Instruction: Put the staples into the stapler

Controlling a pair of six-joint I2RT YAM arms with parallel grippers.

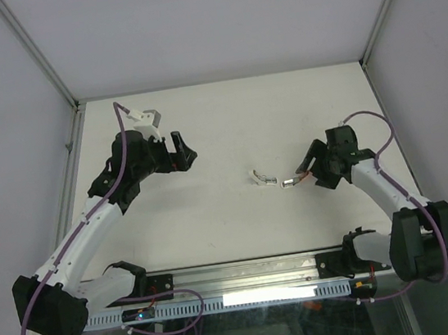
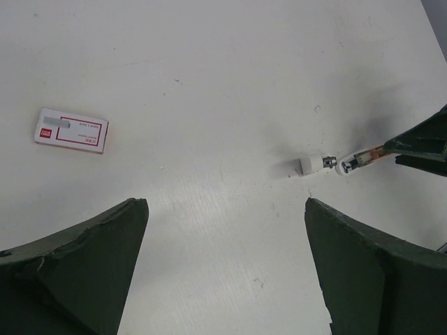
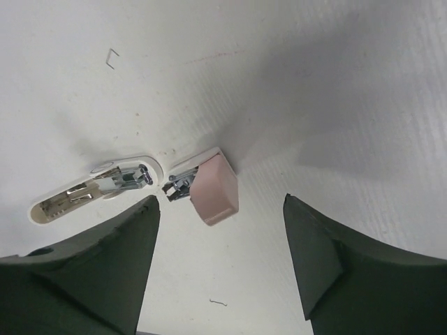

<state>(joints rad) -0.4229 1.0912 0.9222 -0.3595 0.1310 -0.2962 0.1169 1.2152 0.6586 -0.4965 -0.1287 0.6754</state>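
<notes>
The stapler [image 1: 269, 180] lies opened flat mid-table. In the right wrist view its pink top [image 3: 213, 187] and white base [image 3: 94, 190] with metal channel are spread apart at the hinge. My right gripper [image 1: 305, 169] is open, and the pink end sits between its fingertips [image 3: 220, 202] without being gripped. The red-and-white staple box [image 2: 71, 130] lies closed on the table in the left wrist view. A loose staple strip lies on top of it. My left gripper [image 1: 182, 152] is open and empty over bare table [image 2: 227, 202], far left of the stapler [image 2: 328, 165].
Two loose bent staples lie on the table, one far [image 3: 112, 57] and one near [image 3: 218, 302]. The right gripper's fingers [image 2: 419, 146] show at the right edge of the left wrist view. Enclosure walls and a metal rail [image 1: 246, 272] bound the white table.
</notes>
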